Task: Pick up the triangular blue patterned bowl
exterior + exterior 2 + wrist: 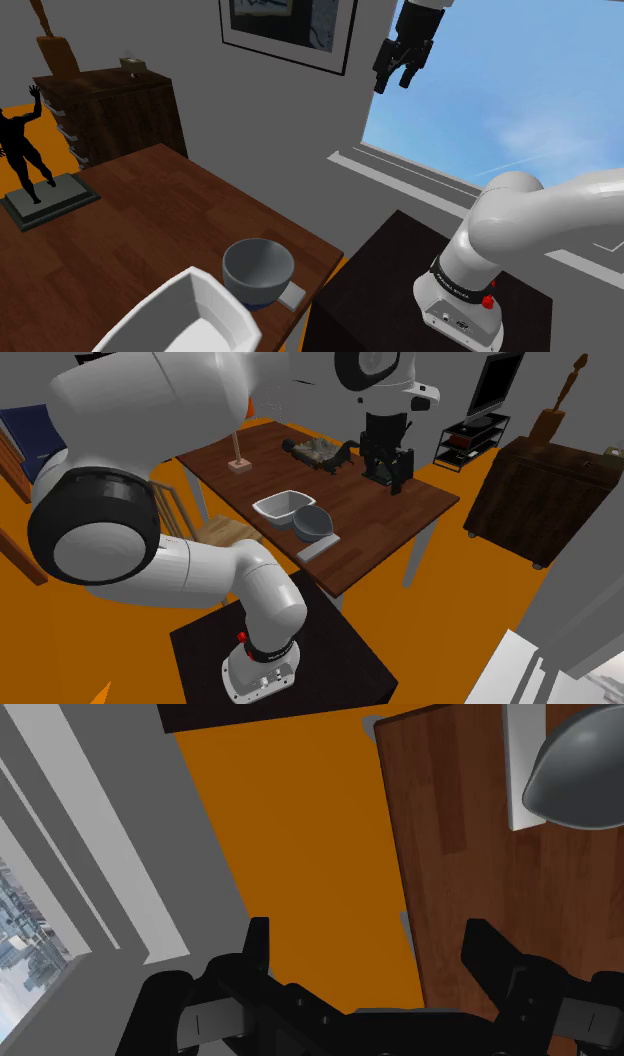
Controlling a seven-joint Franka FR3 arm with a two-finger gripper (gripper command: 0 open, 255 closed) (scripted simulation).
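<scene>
Grey with a blue band at its foot, the bowl [258, 268] is set near a corner of the wooden table [150, 190], just beside a white dish [195, 310] and against a flat pale slab [291, 294]. The gripper [398, 65] is held high, well apart from the bowl and over orange floor [300, 824]. Its fingers are spread with nothing between them. Two risks are judged likely: the dish may be struck on descent, and the curved wall may slip if clasped off-centre.
</scene>
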